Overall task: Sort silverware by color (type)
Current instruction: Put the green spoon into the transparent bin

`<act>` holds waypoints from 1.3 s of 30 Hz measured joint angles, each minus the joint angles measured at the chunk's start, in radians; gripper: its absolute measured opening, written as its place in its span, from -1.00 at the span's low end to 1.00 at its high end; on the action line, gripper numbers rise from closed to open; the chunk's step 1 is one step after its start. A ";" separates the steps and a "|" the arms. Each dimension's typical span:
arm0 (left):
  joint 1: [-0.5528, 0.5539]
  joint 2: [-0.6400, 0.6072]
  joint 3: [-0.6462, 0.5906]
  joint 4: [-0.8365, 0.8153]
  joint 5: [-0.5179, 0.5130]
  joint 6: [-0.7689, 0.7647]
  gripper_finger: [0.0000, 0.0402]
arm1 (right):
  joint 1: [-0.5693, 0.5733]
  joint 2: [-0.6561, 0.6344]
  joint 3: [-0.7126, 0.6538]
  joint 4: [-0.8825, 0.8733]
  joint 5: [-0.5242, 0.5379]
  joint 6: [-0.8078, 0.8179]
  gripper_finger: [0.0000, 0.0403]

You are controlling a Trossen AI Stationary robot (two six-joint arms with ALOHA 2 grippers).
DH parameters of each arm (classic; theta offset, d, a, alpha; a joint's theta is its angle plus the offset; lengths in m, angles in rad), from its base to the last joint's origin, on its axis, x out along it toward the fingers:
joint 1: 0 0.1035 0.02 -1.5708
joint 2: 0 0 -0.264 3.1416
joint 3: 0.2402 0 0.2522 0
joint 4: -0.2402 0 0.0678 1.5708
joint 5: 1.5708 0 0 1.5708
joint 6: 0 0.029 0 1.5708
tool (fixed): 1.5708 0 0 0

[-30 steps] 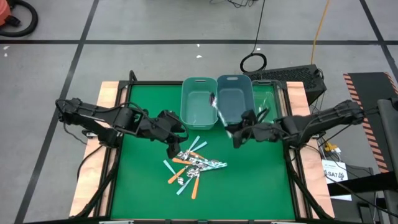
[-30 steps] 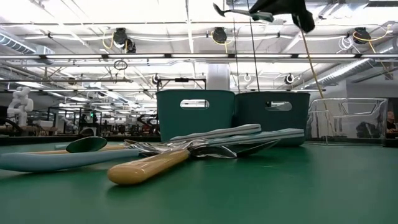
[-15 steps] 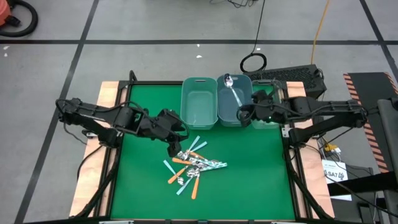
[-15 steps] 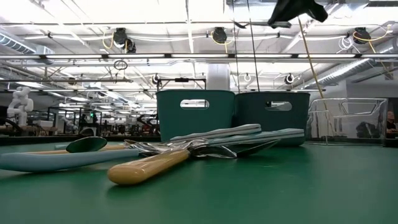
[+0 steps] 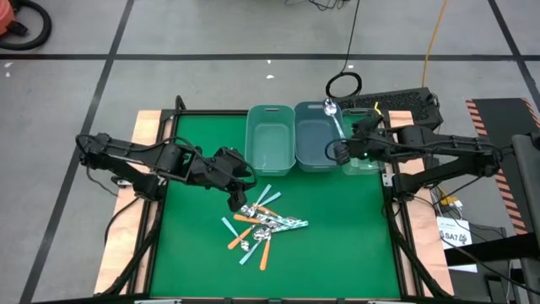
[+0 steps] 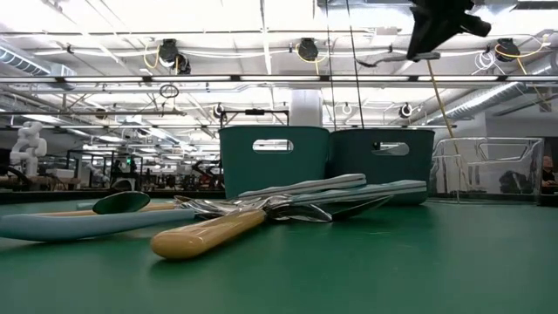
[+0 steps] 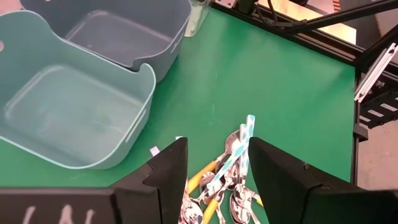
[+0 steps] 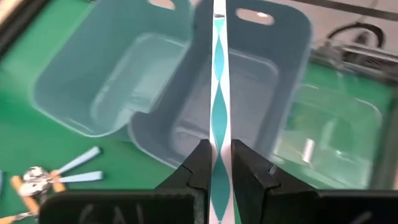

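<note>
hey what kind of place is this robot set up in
Probably a large robotics lab or industrial workshop: overhead trusses with hanging lights, another robot figure in the background, and a taped concrete floor around the table.

Floor (image 5: 211, 34): grey, crossed by dark tape lines; coiled black cable (image 5: 343, 84) beyond the table; yellow cable (image 5: 434, 34) trailing across; ceiling (image 6: 218, 35): white trusses, hanging lamps (image 6: 307, 49), bright overhead light.

The green table (image 5: 194, 245) carries two teal bins (image 5: 270, 139), a clear bin (image 5: 364, 143) and heaped spoons (image 5: 260, 224)
</note>
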 joint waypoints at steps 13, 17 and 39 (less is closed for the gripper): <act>0.036 0.001 0.000 -0.002 -0.057 0.037 -0.12 | -0.105 -0.020 -0.104 -0.087 0.055 0.100 -0.84; 0.055 0.001 0.000 -0.002 -0.057 0.047 -0.12 | -0.128 -0.046 -0.169 -0.051 0.038 0.136 -0.84; 0.072 0.080 0.000 -0.011 0.021 0.097 -0.12 | -0.311 -0.107 -0.383 0.068 -0.001 0.128 -0.83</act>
